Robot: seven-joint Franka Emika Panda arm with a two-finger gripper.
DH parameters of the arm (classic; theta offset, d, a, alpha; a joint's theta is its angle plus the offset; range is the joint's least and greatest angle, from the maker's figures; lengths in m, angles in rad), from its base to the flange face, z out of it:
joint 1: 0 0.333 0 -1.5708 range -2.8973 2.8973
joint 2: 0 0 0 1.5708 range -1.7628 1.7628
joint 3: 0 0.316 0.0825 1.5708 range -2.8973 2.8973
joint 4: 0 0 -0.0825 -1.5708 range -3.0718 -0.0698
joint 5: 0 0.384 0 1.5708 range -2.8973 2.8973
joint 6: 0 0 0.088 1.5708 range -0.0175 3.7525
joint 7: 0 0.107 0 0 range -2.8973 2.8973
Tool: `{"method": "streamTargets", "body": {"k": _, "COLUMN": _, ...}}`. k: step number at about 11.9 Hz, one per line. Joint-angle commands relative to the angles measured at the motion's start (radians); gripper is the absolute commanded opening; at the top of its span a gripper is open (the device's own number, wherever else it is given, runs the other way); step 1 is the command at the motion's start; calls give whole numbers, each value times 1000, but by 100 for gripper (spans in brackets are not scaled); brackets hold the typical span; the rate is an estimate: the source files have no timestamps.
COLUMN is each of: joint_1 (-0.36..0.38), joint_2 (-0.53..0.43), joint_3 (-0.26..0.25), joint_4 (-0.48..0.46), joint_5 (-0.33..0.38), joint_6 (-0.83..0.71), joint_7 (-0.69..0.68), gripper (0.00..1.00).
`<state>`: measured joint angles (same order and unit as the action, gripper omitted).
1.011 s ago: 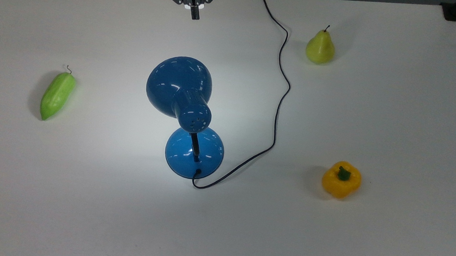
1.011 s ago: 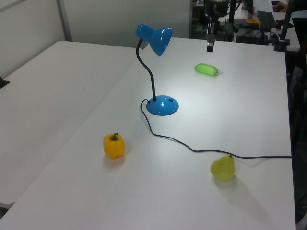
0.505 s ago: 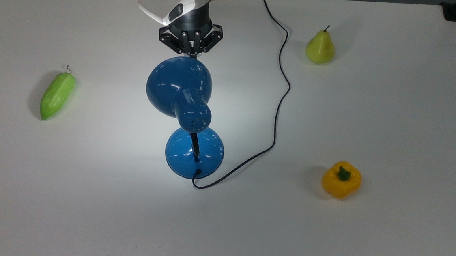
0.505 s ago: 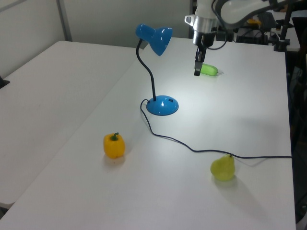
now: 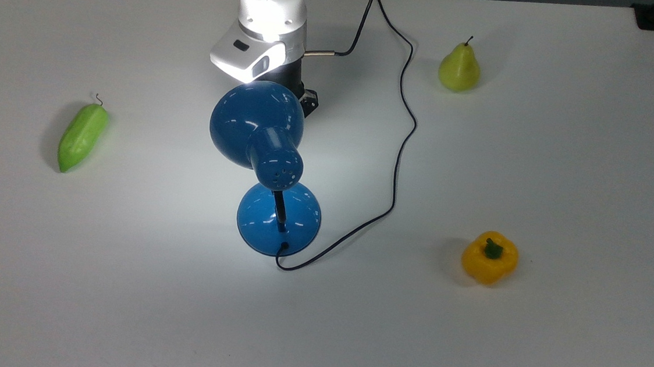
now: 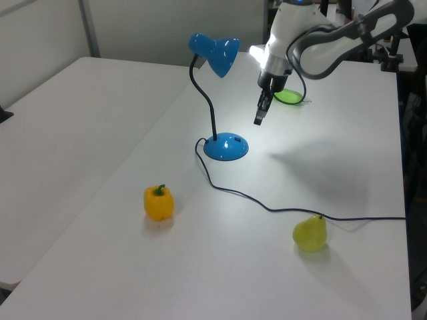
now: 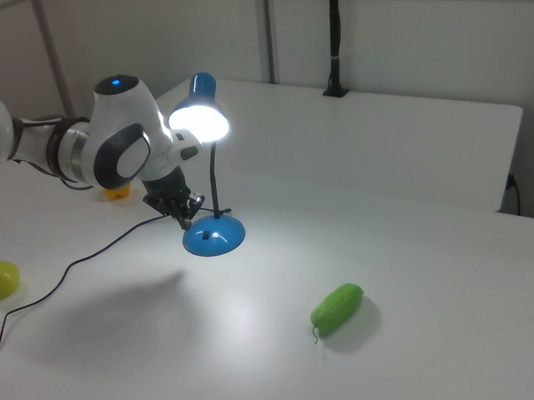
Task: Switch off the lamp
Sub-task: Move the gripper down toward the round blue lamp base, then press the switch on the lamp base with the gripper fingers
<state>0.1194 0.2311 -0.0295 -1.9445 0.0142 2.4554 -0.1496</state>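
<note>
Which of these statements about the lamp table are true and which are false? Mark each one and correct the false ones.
1. The lamp is lit. True: its shade glows in the right view.
2. The claw is gripping the lamp's base. False: it hangs in the air beside the lamp, touching nothing.
3. The pear lies on its side. False: it stands upright, stem up.
4. The yellow pepper sits apart from the black cord. True.
5. In the top view, the green cucumber lies on the top view's right. False: it lies on the top view's left, the pear and pepper on the right.
</note>
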Motion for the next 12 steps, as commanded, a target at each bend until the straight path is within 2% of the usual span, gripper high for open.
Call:
{"method": "streamTargets", "body": {"k": 1, "joint_1": 3, "joint_2": 62, "joint_3": -3, "joint_4": -8, "joint_5": -11, "joint_6": 156, "joint_7": -16, "gripper": 0}}
{"method": "streamTargets", "body": {"k": 5, "joint_1": 5, "joint_2": 125, "joint_3": -1, "joint_4": -1, "joint_5": -10, "joint_6": 293, "joint_7": -7, "gripper": 0}}
{"method": "streamTargets", "body": {"k": 12, "joint_1": 11, "joint_2": 166, "joint_3": -1, "joint_4": 4, "joint_5": -10, "joint_6": 332, "joint_7": -4, "gripper": 0}}
